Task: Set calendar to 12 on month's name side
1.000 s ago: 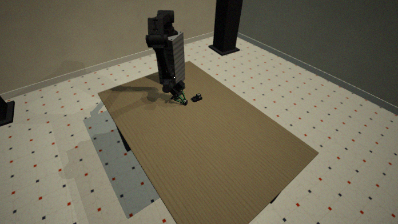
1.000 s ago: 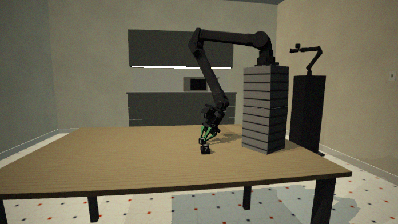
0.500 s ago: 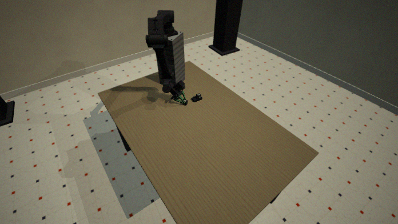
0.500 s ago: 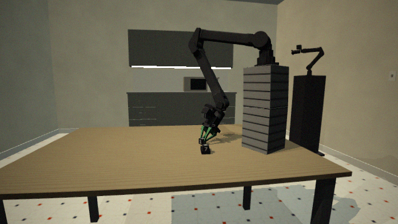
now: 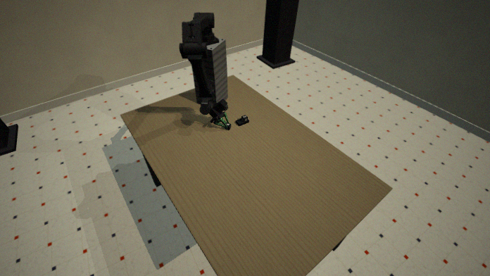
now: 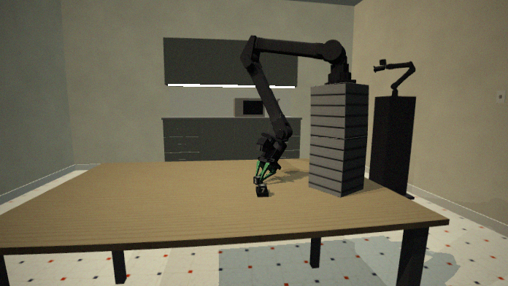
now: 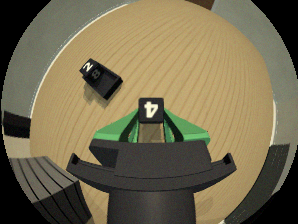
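My gripper (image 5: 225, 124) is shut on a black number cube (image 7: 150, 110) and holds it a little above the wooden table. The cube shows a white 4 in the wrist view, and it also shows in the exterior view (image 6: 257, 179) between the green fingers (image 6: 263, 172). The small dark calendar tray (image 5: 241, 121) lies on the table beside the gripper, apart from it. In the wrist view the tray (image 7: 101, 79) is at the upper left, and a second black cube (image 7: 88, 67) at its far end shows a 2. In the exterior view the tray (image 6: 262, 193) shows a 7 on the near side.
The arm's grey ribbed base block (image 6: 337, 138) stands on the table's back right part. A black pillar with a small arm (image 6: 392, 140) stands on the floor beyond the table. The table edge is far from the tray.
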`<action>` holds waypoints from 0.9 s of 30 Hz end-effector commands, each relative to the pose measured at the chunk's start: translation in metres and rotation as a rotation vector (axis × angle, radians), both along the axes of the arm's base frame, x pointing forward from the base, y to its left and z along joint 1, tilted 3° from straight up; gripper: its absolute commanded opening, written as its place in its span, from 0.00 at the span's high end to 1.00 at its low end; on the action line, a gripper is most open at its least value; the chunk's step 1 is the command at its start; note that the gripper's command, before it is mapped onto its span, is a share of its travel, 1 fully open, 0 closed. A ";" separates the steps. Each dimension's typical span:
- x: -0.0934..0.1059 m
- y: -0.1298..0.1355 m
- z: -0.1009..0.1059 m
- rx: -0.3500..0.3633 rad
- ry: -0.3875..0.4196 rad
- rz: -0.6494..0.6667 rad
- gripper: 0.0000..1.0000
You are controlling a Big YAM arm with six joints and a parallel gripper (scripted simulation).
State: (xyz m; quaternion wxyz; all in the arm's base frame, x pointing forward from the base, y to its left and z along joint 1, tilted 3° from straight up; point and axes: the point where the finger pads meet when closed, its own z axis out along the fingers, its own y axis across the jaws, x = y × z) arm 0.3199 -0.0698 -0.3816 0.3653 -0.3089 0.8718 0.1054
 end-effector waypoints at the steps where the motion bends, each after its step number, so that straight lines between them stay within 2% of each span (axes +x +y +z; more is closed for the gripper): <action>1: -0.004 0.000 0.001 -0.003 -0.010 0.001 0.75; 8: 0.002 -0.004 -0.001 -0.011 -0.022 0.000 0.75; 12: -0.004 -0.001 -0.004 -0.003 -0.010 0.000 0.75; 27: 0.000 -0.003 -0.003 -0.007 -0.017 0.000 0.75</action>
